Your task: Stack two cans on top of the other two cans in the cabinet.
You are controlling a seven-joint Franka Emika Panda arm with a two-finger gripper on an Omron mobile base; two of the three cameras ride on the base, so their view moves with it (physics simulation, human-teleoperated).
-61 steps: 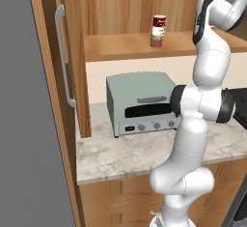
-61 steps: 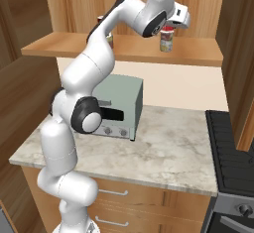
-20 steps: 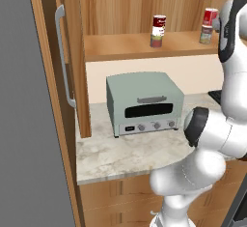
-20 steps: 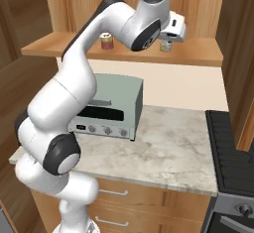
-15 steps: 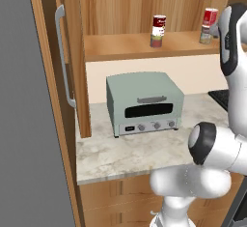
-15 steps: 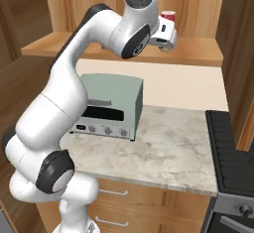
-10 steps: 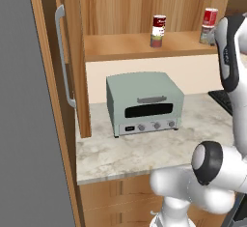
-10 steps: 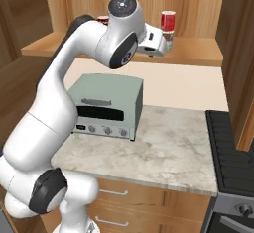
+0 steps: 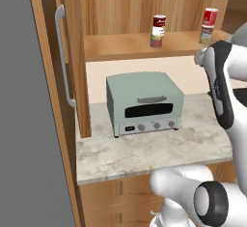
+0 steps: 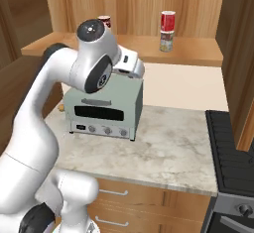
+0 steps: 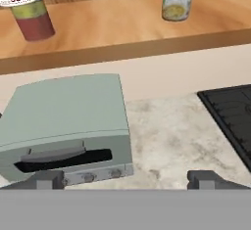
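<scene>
Two-finger gripper (image 11: 125,179) spread wide, empty, above grey-green toaster oven (image 11: 66,121); red cans (image 9: 210,17) stacked on greenish-grey cans (image 9: 206,35).

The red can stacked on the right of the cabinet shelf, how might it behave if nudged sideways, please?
The red can sits on a greenish-grey can of similar width, so it would probably slide or topple. It looks rigid, and being cylindrical, would likely roll along the shelf.
</scene>
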